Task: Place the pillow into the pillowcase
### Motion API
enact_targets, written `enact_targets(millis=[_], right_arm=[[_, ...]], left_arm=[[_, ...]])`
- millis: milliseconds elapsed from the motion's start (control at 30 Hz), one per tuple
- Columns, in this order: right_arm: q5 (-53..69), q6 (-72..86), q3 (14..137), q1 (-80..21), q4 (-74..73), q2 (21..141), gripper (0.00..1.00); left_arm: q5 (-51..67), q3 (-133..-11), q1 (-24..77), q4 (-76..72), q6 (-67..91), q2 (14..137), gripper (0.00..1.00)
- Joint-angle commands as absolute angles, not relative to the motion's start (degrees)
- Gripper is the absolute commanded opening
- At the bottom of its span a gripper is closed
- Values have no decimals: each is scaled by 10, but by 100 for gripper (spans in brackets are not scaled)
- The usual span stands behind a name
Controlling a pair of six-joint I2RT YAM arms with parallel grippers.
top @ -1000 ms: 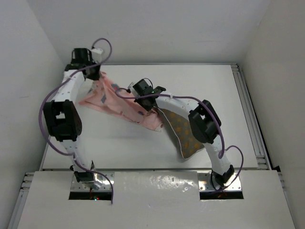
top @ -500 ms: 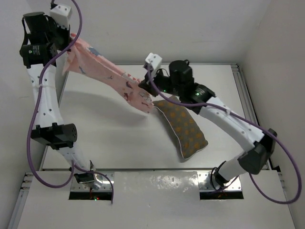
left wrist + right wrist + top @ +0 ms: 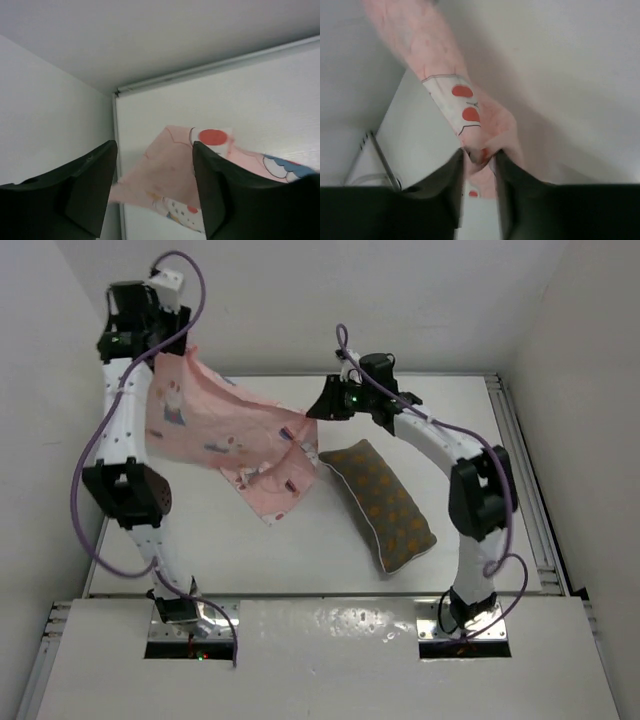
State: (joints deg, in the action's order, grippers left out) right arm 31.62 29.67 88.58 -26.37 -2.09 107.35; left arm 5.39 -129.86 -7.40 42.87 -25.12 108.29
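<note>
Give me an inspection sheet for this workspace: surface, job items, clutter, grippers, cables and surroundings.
Surface: white table, pillow lying on it.
Job's things: pillow flat, outside the pillowcase, which hangs lifted between both arms.
Clutter: nothing seen.
Grippers: left gripper raised, fingers apart, pillowcase showing between them; right gripper slightly open and opening, pillowcase still between its fingers.
Cables: purple cables looping along both arms.
Surroundings: white walls on three sides; rail along the table's right edge.

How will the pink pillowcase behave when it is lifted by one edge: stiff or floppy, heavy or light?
Probably very floppy: the pillowcase sags and folds instead of keeping flat. Likely light, since the right end effector holds its end up with only a small pinch of cloth. It may swing or slip easily, as its lower corner hangs loose above the table.
</note>
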Motion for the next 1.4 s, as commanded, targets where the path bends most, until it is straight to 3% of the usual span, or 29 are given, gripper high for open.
enact_targets(millis=[0,33,67,133,200,367,433,467,500,533,567,600,633,733,833,933,1200,1300,1367], right_arm=[[230,442,973,-210,-101,1141,31],[212,446,1003,-200,-142,1191,45],[197,435,1077,-181,-229,1214,71],[159,395,1169,-169,-312,1257,82],[128,355,1170,-163,-365,1242,99],[34,291,948,-152,-282,1078,99],[40,277,883,-145,-276,1039,96],[48,269,868,-143,-277,1031,85],[54,262,841,-142,-279,1024,39],[54,259,827,-141,-284,1020,22],[56,259,817,-141,-286,1013,15],[61,259,806,-141,-286,1011,15],[68,259,790,-139,-288,1010,33],[108,258,766,-140,-290,1005,72],[128,255,730,-143,-277,989,88],[130,250,689,-144,-262,965,90],[139,246,628,-150,-235,937,91],[133,241,623,-155,-232,935,99],[125,231,626,-159,-236,935,99]], left_arm=[[-31,-1287,-39,400,-264,1188,63],[-66,-1306,-21,409,-268,1247,69],[-77,-1330,-13,445,-271,1274,78],[-72,-1395,10,482,-263,1319,89],[-32,-1357,22,478,-241,1306,95],[61,-1161,56,370,-235,1152,96],[104,-1130,89,379,-270,1108,75],[132,-1106,116,388,-282,1100,61],[145,-1098,130,406,-297,1092,38],[154,-1092,145,445,-321,1093,32],[164,-1086,176,466,-330,1100,29],[163,-1083,191,483,-339,1118,27],[156,-1078,203,500,-345,1128,29],[124,-1060,238,508,-340,1167,36],[97,-1046,250,499,-329,1191,39],[40,-1040,253,491,-317,1200,39],[21,-998,254,492,-301,1189,39],[9,-975,253,492,-295,1192,39],[4,-965,251,492,-299,1189,39]])
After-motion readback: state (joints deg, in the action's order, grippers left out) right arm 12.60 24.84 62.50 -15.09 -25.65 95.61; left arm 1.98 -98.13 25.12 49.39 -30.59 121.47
